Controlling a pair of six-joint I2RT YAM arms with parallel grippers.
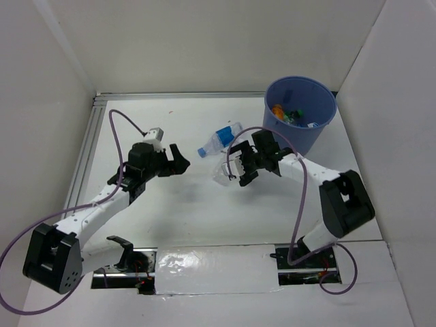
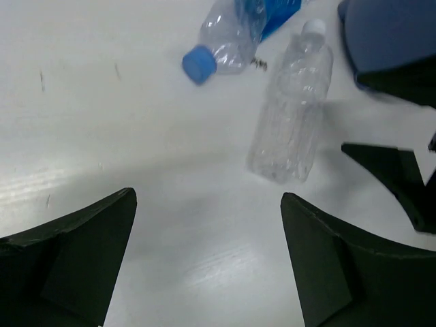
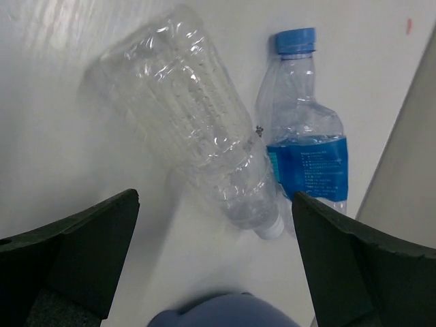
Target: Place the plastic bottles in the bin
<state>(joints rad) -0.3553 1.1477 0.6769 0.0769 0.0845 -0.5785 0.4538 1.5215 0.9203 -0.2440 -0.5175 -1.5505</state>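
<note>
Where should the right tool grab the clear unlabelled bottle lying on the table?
Take the clear bottle across its ribbed mid-body, coming straight down from above with the right tool open. It lies flat on its side, so only the flanks offer opposing faces. Stay toward the base: the white-cap end lies right beside the blue-labelled bottle, leaving little finger room there.

L claw (image 1: 180, 159) & R claw (image 1: 236, 165) both wide open, arms outstretched, tips inward.
</note>
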